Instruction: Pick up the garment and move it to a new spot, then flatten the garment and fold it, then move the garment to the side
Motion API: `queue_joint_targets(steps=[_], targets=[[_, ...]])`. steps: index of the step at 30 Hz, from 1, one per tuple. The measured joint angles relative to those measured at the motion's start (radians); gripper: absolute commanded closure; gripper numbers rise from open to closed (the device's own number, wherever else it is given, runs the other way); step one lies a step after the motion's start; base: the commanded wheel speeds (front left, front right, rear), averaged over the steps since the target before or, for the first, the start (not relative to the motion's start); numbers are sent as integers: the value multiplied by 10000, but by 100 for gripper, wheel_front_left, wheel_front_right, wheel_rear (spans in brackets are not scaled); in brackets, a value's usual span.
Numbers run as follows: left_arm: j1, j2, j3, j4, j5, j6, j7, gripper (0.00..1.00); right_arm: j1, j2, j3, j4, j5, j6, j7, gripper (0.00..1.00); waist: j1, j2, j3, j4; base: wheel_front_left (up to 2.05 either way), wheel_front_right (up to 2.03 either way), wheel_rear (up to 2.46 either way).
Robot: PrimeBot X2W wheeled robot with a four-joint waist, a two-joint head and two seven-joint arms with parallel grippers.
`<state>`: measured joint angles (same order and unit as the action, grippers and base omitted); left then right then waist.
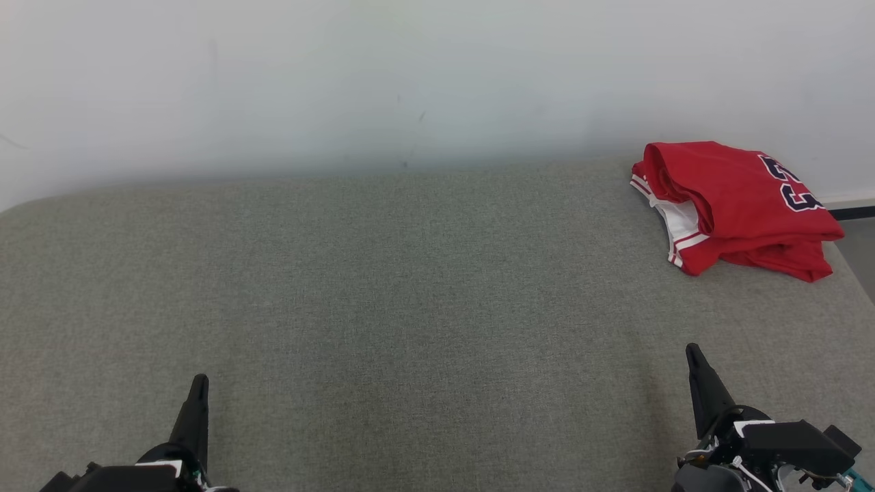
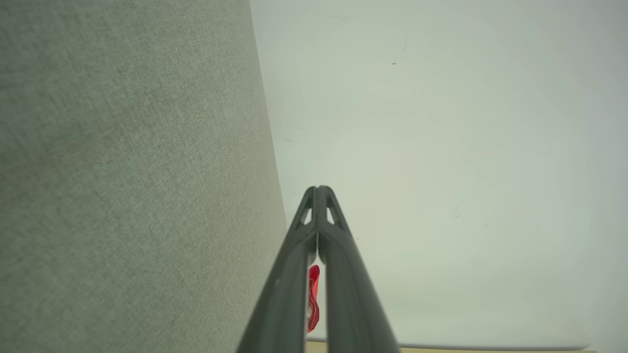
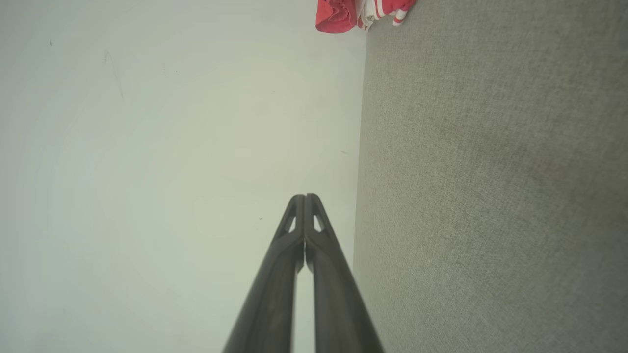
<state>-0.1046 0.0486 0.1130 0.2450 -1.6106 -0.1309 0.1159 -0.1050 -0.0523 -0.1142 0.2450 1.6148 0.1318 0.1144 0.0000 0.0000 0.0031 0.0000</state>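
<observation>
You see a red garment (image 1: 742, 205) with white stripe trim and dark navy numerals edged in white. The counter (image 1: 410, 307) is a grey-green weave, the wall (image 1: 410, 82) off-white, the left claw (image 1: 198, 386) and right claw (image 1: 694, 355) black.

The left jaws and the right jaws look alike: two long dark grey fingers (image 3: 272, 294) that narrow to a tip, each with a small triangular opening near its end. The right wrist housing (image 1: 786, 437) is black, with a thin white cable (image 1: 742, 468) and a teal part (image 1: 849, 477).
</observation>
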Motion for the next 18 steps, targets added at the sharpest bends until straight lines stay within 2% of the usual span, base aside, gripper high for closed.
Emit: queue_joint_targets(steps=[18], targets=[[0, 2, -2, 0, 2, 0, 0, 100, 0, 2, -2, 0, 0, 0, 0, 100, 0, 1, 0, 0, 0, 0, 0]])
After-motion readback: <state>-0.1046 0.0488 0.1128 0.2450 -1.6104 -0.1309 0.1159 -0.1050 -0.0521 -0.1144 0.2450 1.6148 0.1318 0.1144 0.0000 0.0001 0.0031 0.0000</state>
